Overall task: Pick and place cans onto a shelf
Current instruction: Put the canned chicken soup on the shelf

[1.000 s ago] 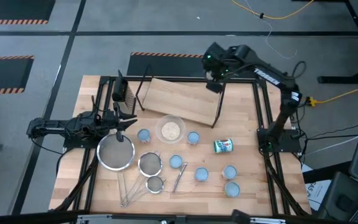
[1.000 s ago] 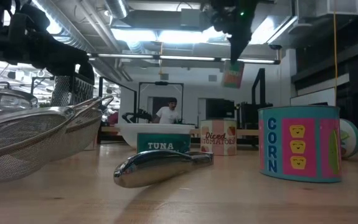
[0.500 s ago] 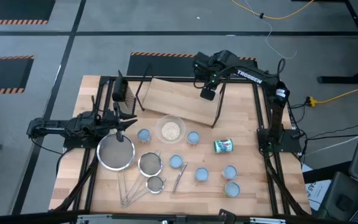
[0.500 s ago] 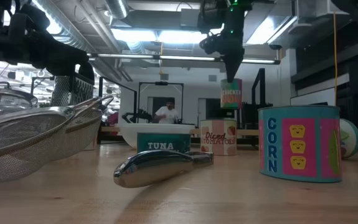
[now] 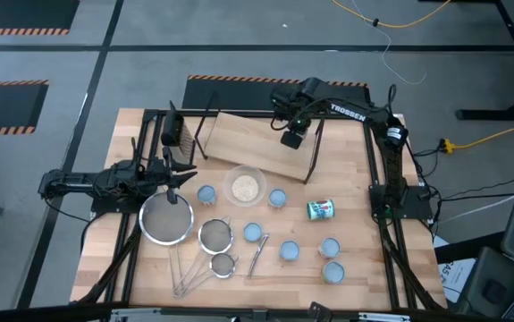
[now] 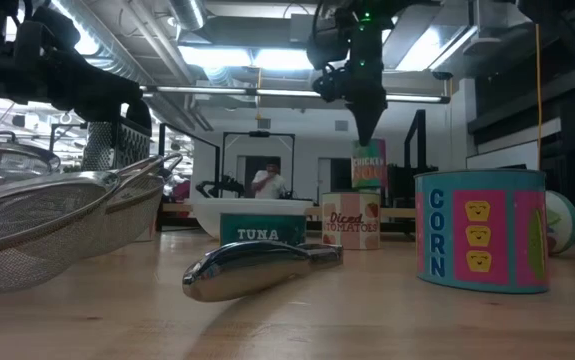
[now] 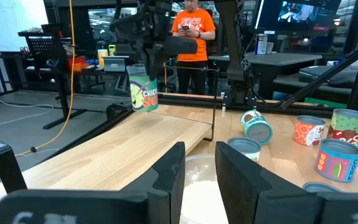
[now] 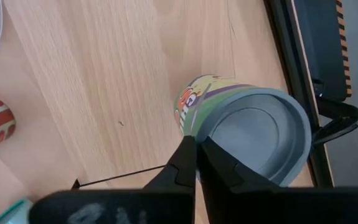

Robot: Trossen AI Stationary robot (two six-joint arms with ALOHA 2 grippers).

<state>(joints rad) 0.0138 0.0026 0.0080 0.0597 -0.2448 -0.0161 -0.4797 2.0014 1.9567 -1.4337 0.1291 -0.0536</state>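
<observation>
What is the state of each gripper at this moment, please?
Left gripper: open, holding nothing, beside the strainers.
Right gripper: shut on the rim of a can, above the shelf.

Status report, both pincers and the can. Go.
Right pincer shut on can, above shelf. Left pincer idle by big strainer. Nothing in the way.
</observation>
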